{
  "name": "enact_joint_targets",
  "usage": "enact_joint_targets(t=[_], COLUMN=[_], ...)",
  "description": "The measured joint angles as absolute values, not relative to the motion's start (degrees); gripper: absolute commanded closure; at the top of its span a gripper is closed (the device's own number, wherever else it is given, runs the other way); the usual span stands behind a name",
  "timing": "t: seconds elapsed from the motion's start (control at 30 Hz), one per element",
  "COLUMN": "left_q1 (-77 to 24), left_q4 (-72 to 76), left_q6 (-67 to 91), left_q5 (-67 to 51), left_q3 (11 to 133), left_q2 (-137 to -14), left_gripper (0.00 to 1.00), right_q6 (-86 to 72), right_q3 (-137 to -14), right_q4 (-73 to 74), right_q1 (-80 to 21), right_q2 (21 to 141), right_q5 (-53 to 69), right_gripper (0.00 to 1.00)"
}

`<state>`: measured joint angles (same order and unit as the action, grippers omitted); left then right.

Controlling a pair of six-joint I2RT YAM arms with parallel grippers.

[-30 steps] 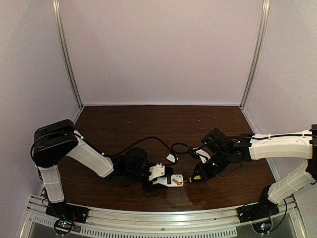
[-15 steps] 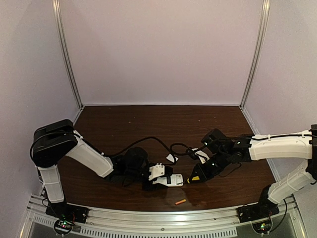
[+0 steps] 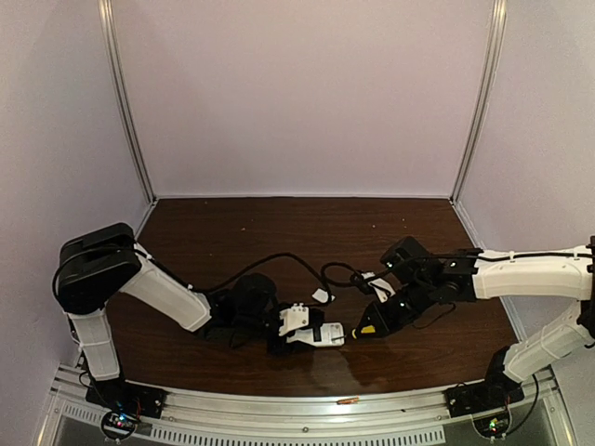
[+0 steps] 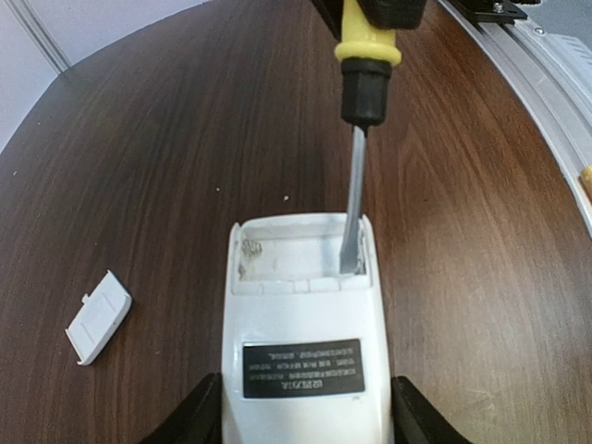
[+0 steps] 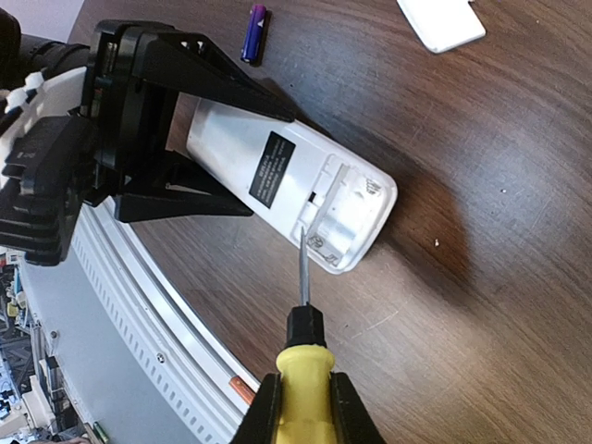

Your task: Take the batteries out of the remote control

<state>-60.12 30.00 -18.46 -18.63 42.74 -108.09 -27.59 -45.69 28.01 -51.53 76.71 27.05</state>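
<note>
The orange battery [image 3: 347,400] has rolled onto the near rail [image 3: 279,409]; the bay of the remote control [image 4: 305,361] is empty. Left jaws clamp the remote control, right jaws the screwdriver [image 5: 303,370].

Table [image 3: 279,223]: dark brown wood, glossy. I log these items on it:
- Remote control [image 4: 305,361], flat, label side up, lower centre of left wrist view.
- White lid piece [image 4: 98,316], at lower left of same view, apart from remote.
- Blue-purple battery [image 5: 255,20], upper left of right wrist view.

Orange battery [image 3: 348,400] is off the wood, on metal rail [image 3: 232,409] at btm of top view.
</note>
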Motion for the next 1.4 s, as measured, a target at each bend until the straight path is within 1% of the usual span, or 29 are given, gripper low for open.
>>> enact_joint_targets(t=[0.27, 0.57, 0.83, 0.97, 1.03, 1.23, 1.4], left_q1=[-60.1, -60.1, -60.1, -60.1, -60.12, -60.12, -60.1], left_q4=[29.93, 28.34, 23.24, 21.87, 21.61, 20.03, 16.91], left_q6=[-18.33, -17.69, -13.15, -9.93, -8.19, -0.03, 9.54], left_q5=[-18.04, -16.01, -11.94, -9.41, -7.57, 1.41, 12.67], left_q3=[42.09, 40.88, 40.51, 38.35, 36.51, 32.18, 29.82], left_q2=[-105.91, -100.49, -95.31, -91.15, -87.9, -79.37, -77.1], left_gripper=[0.83, 0.83, 0.89, 0.96, 1.0, 1.0, 1.0], right_q6=[-27.59, -27.81, -28.36, -28.49, -28.58, -28.77, -28.93], right_q3=[-47.4, -48.51, -48.53, -48.56, -48.56, -48.56, -48.56], right_q4=[29.15, 28.73, 27.05, 25.63, 24.82, 22.11, 20.12], right_q1=[-51.53, -51.53, -51.4, -51.07, -50.96, -50.5, -50.35], right_q2=[73.41, 68.88, 66.26, 65.1, 64.47, 63.57, 63.59], right_q5=[24.91, 21.52, 16.47, 13.39, 11.55, 6.72, 3.95], right_gripper=[1.0, 1.0, 1.0, 1.0, 1.0, 1.0, 1.0])
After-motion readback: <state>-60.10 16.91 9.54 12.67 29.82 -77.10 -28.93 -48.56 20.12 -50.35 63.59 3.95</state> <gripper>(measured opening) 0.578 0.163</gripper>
